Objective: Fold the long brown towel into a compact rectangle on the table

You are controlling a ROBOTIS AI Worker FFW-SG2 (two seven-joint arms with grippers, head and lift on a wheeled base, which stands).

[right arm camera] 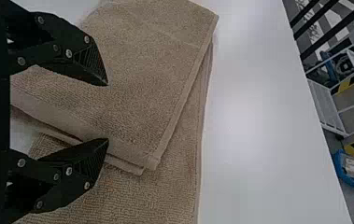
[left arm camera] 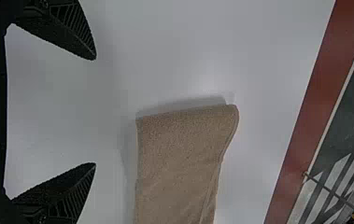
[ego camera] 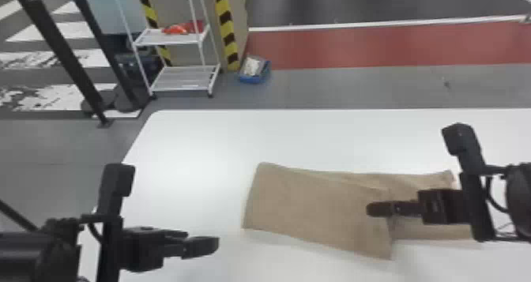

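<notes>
Brown towel (ego camera: 316,206) beneath right claw (ego camera: 373,209), rightward of left claw (ego camera: 211,244), both with fingers apart

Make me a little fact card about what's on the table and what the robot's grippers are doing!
Towel: brown, partly folded, top layer lying crooked over the longer layer underneath
Table: white, under the towel
Left gripper: open, over the table, to the left of the towel
Right gripper: open, over the towel, near the top layer's edge
Neat rectangle: not yet
Behind the table: white rack with something red on its upper shelf; blue bin on the floor beside it
</notes>
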